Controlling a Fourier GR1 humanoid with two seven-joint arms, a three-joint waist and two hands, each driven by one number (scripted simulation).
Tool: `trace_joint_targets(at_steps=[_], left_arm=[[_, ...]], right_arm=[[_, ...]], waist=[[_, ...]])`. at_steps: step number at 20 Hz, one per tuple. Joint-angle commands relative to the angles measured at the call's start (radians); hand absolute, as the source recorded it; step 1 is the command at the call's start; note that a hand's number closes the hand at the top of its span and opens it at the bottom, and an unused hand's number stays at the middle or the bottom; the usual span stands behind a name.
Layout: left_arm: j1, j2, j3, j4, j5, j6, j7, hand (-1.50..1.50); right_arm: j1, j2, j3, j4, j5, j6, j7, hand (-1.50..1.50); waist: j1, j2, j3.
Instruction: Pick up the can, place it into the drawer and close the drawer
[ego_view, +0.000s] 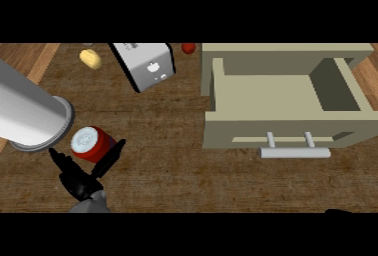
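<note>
The red can (90, 143) is cradled between the spread fingers and thumb of the left hand (83, 181) on the desk (170, 170), not clamped yet. The open drawer (273, 95) waits at three o'clock, and the can's lined up for a grab.

Light was even and fairly dim, with no clear single source. The wooden counter (184, 170) looked dull, without glare. The open drawer (284, 95) showed a darker inner wall at its right side. The grey cylinder (29, 117) at left shaded from pale to darker grey. Edges stayed undistorted.
</note>
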Motion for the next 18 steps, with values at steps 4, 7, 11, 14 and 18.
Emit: trace_joint_targets(at_steps=[4,7,11,14,18], left_arm=[[-0.085,0.006,0.146,0.224,0.088,-0.155,-0.14,-1.5],[-0.013,0.0,0.061,0.22,0.183,-0.148,-0.248,-1.5],[-0.07,0.0,0.123,0.253,0.127,-0.184,-0.21,-1.5],[-0.215,0.022,0.18,0.398,0.109,-0.195,-0.23,-1.5],[-0.233,0.081,0.199,0.529,0.118,-0.371,-0.248,-1.5]], right_arm=[[0.024,0.019,0.004,-0.027,0.0,0.031,0.005,-1.5],[-0.023,0.002,-0.036,0.003,0.01,0.016,0.0,-1.5],[-0.018,0.026,-0.017,-0.026,0.011,0.021,0.034,-1.5],[-0.037,-0.001,-0.037,-0.042,0.012,0.022,0.061,-1.5],[-0.018,-0.003,-0.048,-0.085,-0.013,0.032,0.09,-1.5]], waist=[[-0.001,0.0,0.0],[0.002,0.0,0.0],[0.002,-0.001,0.001],[-0.001,0.0,0.001],[-0.006,0.001,0.0]])
